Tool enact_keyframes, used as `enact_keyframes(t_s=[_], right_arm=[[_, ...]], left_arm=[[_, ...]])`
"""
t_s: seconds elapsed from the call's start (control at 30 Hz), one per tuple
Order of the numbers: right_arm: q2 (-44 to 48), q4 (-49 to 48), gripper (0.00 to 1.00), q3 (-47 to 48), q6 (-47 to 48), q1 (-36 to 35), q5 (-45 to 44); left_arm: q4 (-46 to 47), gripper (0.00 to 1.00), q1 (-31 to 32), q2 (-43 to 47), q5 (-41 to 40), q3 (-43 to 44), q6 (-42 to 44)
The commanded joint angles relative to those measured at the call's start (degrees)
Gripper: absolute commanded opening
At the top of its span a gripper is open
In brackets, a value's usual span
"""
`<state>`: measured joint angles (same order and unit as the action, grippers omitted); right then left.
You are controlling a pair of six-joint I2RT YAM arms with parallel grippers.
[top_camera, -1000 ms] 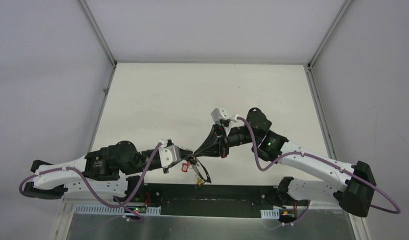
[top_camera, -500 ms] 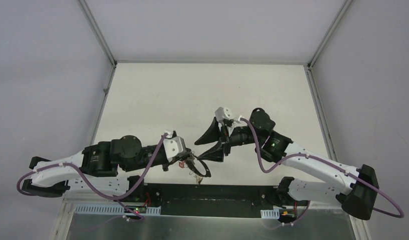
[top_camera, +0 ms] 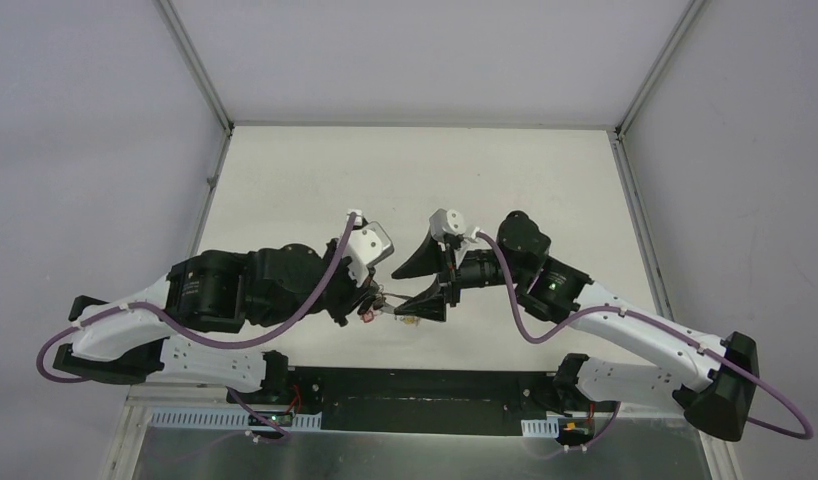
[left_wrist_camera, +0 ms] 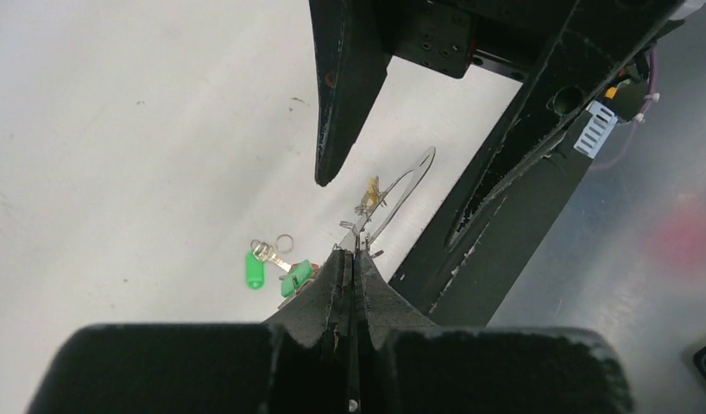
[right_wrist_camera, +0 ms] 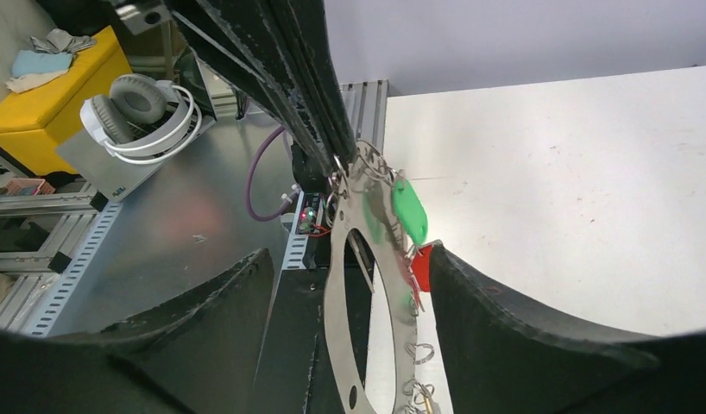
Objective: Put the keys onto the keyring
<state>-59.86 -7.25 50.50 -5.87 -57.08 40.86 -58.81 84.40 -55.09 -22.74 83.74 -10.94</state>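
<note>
Clamped left gripper [left_wrist_camera: 354,259] tight on the keyring [right_wrist_camera: 343,259] at its edge. Held right gripper [right_wrist_camera: 349,254] spread wide, one finger either side of it.

The left arm [top_camera: 135,330] reaches in from 8 o'clock in the top view, and the left gripper [top_camera: 383,306] points toward 3 o'clock with its fingers pressed tight together. The right arm [top_camera: 625,335] comes in from 4 o'clock, and the right gripper [top_camera: 401,292] faces 9 o'clock with its jaws spread wide, one finger [top_camera: 413,262] toward 12 o'clock of the left fingertips and the other at 3 o'clock, just beside them
</note>
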Motion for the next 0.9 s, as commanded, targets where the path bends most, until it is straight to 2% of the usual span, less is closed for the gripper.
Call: enact_keyframes(t_s=[0.0, 0.1, 0.3, 0.47, 0.6, 0.73, 0.87], right_arm=[[-0.58, 0.48, 0.68, 3.64, 1.95, 0.22, -1.88], [-1.36, -0.12, 0.68, 4.47, 2.09, 0.21, -1.66], [-3.72, -2.49, 0.61, 6.41, 0.28, 0.21, 0.04], [-5.57, -8.48, 0.52, 5.98, -4.19, 0.20, 1.62], [-7.67, -15.43, 0.44, 5.21, -9.03, 0.22, 3.96], [-8.93, -19.49, 0.43, 4.86, -11.29, 0.21, 5.99], [-6.45, -18.99, 0.44, 2.22, -10.60, 0.94, 2.15]], left_arm=[[-8.73, 0.00, 0.41, -3.52, -2.59, 8.10, -7.72], [-14.61, 0.00, 0.41, -6.51, -2.61, 12.53, -10.82], [-26.16, 0.00, 0.41, -12.23, -0.43, 21.60, -15.65], [-31.41, 0.00, 0.34, -15.49, 1.31, 25.64, -18.68], [-32.41, 0.00, 0.33, -16.46, 1.92, 26.53, -19.99], [-32.02, 0.00, 0.33, -16.97, -0.53, 25.81, -20.00], [-24.46, 0.00, -0.04, -16.75, -2.47, 22.37, -15.65]])
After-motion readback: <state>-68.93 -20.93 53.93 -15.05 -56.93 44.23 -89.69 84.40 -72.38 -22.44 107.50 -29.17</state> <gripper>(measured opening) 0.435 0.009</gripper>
